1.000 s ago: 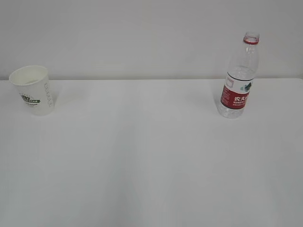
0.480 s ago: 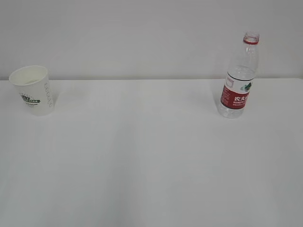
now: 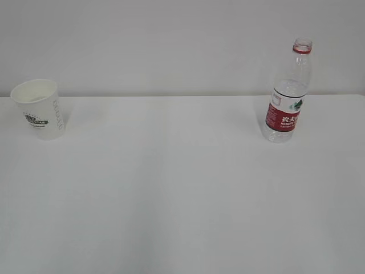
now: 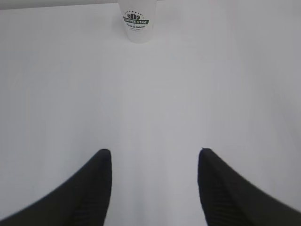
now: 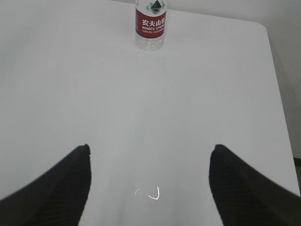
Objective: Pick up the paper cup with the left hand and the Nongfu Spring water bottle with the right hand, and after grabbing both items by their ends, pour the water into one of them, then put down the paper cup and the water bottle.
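The white paper cup (image 3: 39, 109) with its dark green logo stands upright at the far left of the white table (image 3: 182, 188); it also shows far ahead in the left wrist view (image 4: 137, 21). The uncapped Nongfu Spring water bottle (image 3: 287, 94), clear with a red-and-white label, stands upright at the back right, and its lower half shows in the right wrist view (image 5: 150, 26). My left gripper (image 4: 154, 153) is open and empty, well short of the cup. My right gripper (image 5: 149, 148) is open wider, empty, well short of the bottle. Neither arm appears in the exterior view. Whether water is in either cannot be made out.
A plain pale wall (image 3: 171, 45) runs behind the table. The table's right edge and rounded far corner (image 5: 263, 29) show in the right wrist view. A small bright glint (image 5: 153, 194) lies on the tabletop between the right fingers.
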`<control>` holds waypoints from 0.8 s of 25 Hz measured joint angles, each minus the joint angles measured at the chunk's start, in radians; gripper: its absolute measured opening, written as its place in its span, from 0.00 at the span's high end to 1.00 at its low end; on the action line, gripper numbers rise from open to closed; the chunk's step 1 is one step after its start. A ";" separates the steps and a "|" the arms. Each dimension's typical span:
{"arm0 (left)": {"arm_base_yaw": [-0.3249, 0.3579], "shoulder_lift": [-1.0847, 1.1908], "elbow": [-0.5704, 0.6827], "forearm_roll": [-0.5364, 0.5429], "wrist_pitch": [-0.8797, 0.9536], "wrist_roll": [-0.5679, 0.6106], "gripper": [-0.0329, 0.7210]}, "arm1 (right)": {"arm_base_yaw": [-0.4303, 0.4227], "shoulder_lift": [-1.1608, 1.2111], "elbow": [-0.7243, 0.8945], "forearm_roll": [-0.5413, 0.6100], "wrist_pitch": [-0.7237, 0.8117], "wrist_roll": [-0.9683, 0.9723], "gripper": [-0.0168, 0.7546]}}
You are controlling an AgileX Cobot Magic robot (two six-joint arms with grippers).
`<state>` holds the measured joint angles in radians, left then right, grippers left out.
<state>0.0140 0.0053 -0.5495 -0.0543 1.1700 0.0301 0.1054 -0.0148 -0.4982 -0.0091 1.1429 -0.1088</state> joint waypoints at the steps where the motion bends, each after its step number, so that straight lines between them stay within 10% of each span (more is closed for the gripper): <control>1: 0.000 0.000 0.000 0.000 0.000 0.000 0.39 | 0.000 0.000 0.000 0.000 0.000 0.000 0.22; 20: 0.041 0.000 0.000 0.000 -0.023 0.000 0.44 | -0.044 0.000 0.000 0.000 0.000 0.000 0.22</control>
<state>0.0547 0.0053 -0.5495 -0.0543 1.1469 0.0301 0.0609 -0.0148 -0.4982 -0.0091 1.1429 -0.1088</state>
